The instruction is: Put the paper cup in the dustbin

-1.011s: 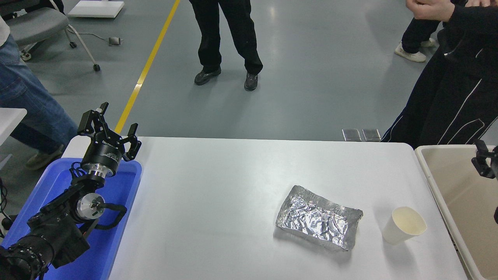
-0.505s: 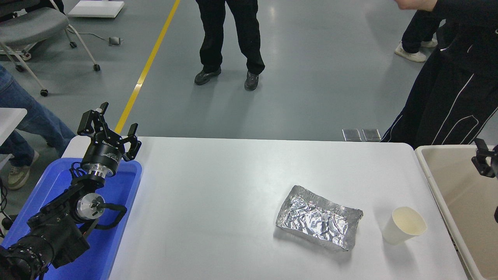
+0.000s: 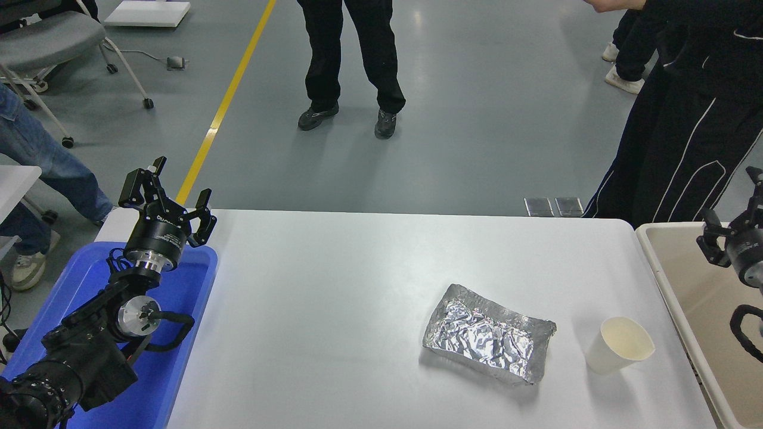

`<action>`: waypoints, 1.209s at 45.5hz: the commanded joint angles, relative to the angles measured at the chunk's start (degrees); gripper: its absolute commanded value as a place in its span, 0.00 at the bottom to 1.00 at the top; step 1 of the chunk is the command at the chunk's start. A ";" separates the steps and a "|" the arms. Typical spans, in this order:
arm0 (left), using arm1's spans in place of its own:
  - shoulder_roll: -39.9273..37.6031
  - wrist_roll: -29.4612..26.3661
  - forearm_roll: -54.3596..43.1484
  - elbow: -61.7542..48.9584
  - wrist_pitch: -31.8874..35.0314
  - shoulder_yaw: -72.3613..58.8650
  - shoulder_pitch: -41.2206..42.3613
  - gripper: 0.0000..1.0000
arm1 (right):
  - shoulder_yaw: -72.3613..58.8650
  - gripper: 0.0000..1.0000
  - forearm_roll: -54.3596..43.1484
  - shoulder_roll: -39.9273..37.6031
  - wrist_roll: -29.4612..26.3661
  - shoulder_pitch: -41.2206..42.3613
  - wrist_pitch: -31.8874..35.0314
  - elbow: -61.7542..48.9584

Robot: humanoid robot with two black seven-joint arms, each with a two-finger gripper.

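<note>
A grey floor with a yellow line (image 3: 229, 98) lies beyond the white bench (image 3: 334, 310), where 4 people stand: one in black trousers (image 3: 351, 53) past the far edge, one in a dark striped tracksuit (image 3: 691, 125) by the far right corner, one in dark trousers and white shoes behind, and one in jeans (image 3: 36, 161) off the left side. Since the earlier frames the right gripper (image 3: 730, 232) has come further into view from the right edge, now showing more of its body and a cable loop over the dustbin (image 3: 667, 280); its jaws stand spread with nothing between them. The tracksuited person has shifted slightly and the jeans-wearer's legs have moved. Nothing on the bench has changed. The paper cup (image 3: 619, 344) stands upright near the front right corner, mouth facing up, just beside the bench's right edge and the dustbin's pale rim, not touching either. The crumpled foil sheet (image 3: 489, 332) lies to its left, near but apart. The bench's centre, left half and far edge are bare, leaving open room around the cup on its far and near sides. The left gripper (image 3: 170, 205) is parked above the blue bin (image 3: 179, 333) at the left edge, jaws spread and holding nothing.
</note>
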 commanded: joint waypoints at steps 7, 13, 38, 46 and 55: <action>0.00 0.00 0.00 0.00 0.00 0.00 0.00 1.00 | -24.55 1.00 -0.93 -13.27 0.01 7.93 0.33 0.60; 0.00 0.00 0.00 0.00 0.00 0.00 0.00 1.00 | -45.74 1.00 -1.02 -17.40 0.01 17.76 0.77 1.04; 0.00 0.00 0.00 0.00 0.00 0.00 0.00 1.00 | -76.88 1.00 -35.02 -22.59 0.10 44.85 9.64 13.60; 0.00 0.00 0.00 0.00 0.00 0.00 0.00 1.00 | -78.46 1.00 -44.17 -24.35 0.10 46.26 11.31 19.58; 0.00 0.00 0.00 0.00 0.00 0.00 0.00 1.00 | -86.45 1.00 -47.95 -24.88 0.10 49.42 11.40 27.49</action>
